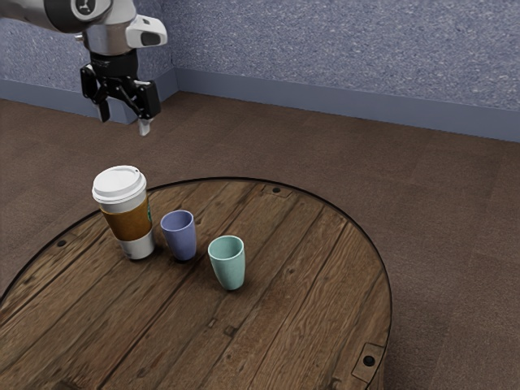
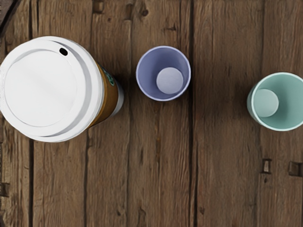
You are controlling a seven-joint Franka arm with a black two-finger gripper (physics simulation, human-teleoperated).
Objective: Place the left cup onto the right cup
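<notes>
Gripper hangs high above the far side of the table, toward the exterior view's left. It points down with its fingers spread wide and nothing between them.

Three vessels stand upright on the round plank top, in a rough line.
- Coffee cup: tall, white lid, brown sleeve, nearest the exterior view's left.
- Purple cup: just beside the coffee cup, with a narrow gap between them.
- Teal cup: toward the exterior view's right and nearer that camera, apart from the purple cup.

Wrist view looks straight down on all three: coffee cup, purple cup, teal cup. Both small cups are open-mouthed, with pale bottoms visible. The purple cup sits between the other two, closer to the coffee cup.
</notes>
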